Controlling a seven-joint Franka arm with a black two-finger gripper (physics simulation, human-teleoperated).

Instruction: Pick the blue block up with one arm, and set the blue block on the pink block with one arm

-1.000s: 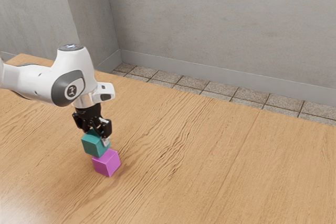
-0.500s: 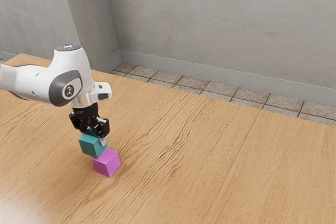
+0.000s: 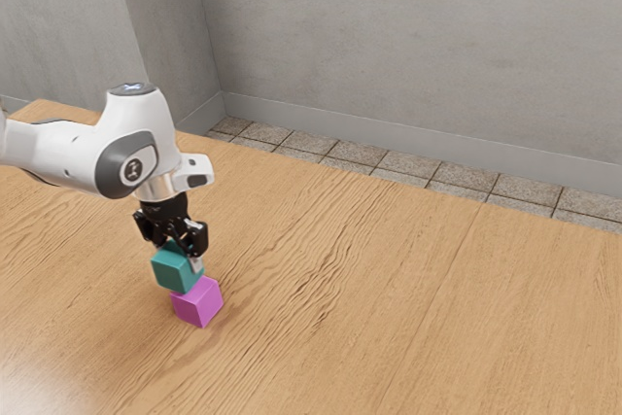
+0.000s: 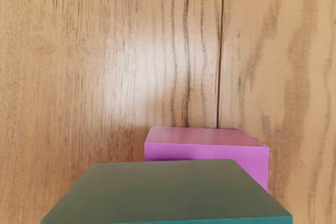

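A teal-blue block (image 3: 176,270) hangs in my black gripper (image 3: 177,256), whose fingers are shut on its sides. It sits just above and slightly toward the exterior view's left of the pink block (image 3: 198,300), which rests on the wooden table (image 3: 408,318). I cannot tell whether the two blocks touch. In the wrist view the teal-blue block (image 4: 168,192) looms large under my hand, covering part of the pink block (image 4: 210,153) beyond it.
Wood grain table stretches wide toward the exterior view's right. A grey wall (image 3: 408,36) and a strip of stone tiles (image 3: 428,172) run behind the table's far edge.
My hand, holding the block, swung slightly toward the exterior view's left half a second ago, then came back right and a little lower, close over the pink block.
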